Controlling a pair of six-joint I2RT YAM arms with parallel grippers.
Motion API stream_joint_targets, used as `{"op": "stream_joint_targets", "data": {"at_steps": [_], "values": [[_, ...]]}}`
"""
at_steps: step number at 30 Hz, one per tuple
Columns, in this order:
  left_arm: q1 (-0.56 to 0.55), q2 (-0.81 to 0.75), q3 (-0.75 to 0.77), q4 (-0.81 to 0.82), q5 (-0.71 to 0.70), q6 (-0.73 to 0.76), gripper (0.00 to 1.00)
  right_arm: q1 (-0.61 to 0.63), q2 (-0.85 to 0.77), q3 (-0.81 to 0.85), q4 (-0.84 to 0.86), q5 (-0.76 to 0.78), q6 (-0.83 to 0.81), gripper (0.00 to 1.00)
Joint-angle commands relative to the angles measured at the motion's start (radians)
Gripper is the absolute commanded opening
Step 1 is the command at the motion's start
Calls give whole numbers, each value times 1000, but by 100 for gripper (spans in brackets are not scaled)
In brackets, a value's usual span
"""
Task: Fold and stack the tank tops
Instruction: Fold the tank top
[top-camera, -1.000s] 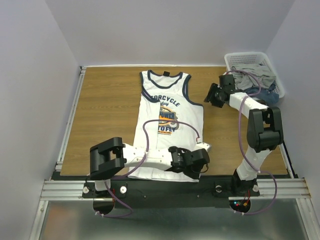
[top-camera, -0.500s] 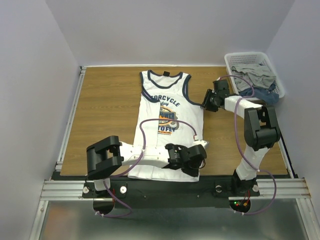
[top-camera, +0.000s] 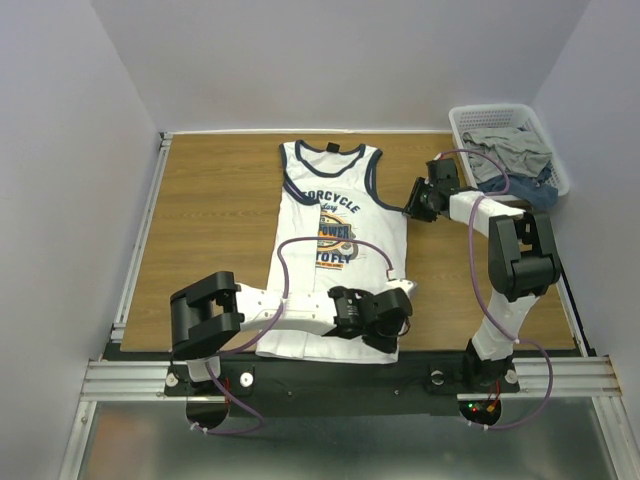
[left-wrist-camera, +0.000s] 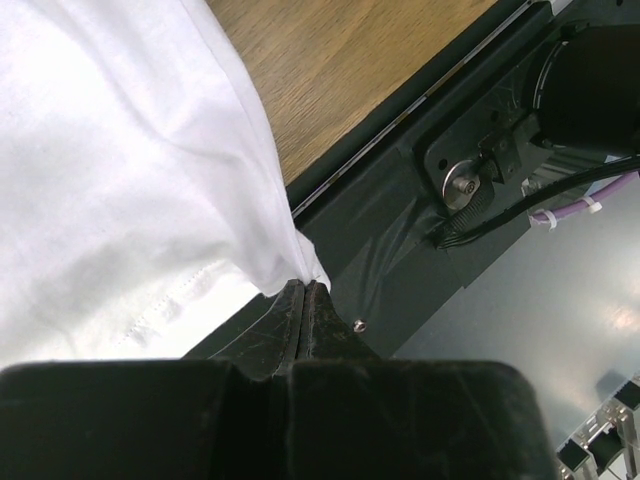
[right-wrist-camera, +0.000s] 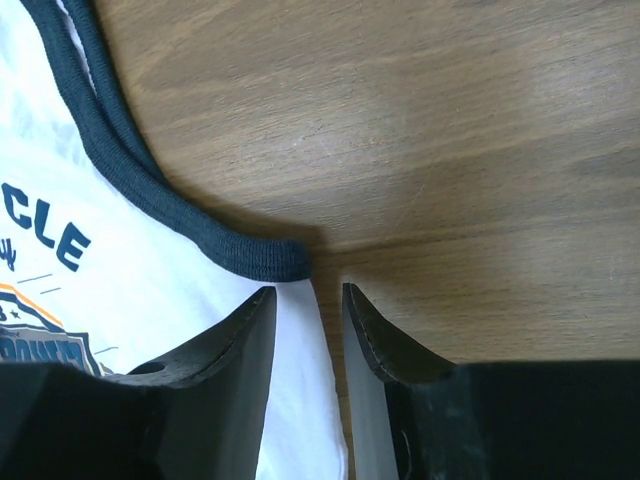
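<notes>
The left gripper (left-wrist-camera: 305, 291) was clamped on a hem corner of the tank top (top-camera: 330, 190), while the right gripper (right-wrist-camera: 308, 292) held its jaws apart astride the side edge.

— What do we see of the tank top (top-camera: 335, 235)?
— We see it white, with navy trim at neck and armholes and a navy-orange "MOTORCYCLE" chest print. It lies print-up on the worktop (top-camera: 210, 220), left side folded in over part of the print, neck toward the far edge.
— And its hem?
— We find it at the near edge, with its right corner pinched in the left gripper (left-wrist-camera: 305, 290). The foot of the right armhole sits between the parted jaws of the right gripper (right-wrist-camera: 308, 295).
</notes>
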Motion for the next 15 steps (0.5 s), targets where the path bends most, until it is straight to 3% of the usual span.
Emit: {"op": "stream_joint_targets", "data": {"at_steps": [1,12,15], "values": [[2,-64,-15,11,-6,4,0,6,9,35,37,7,-8,39],[2,-72,-26,17,-3,7,0,7,46,50,39,9,-7,34],[2,-78,-28,19,-2,9,0,9,50,58,39,12,-7,28]]}}
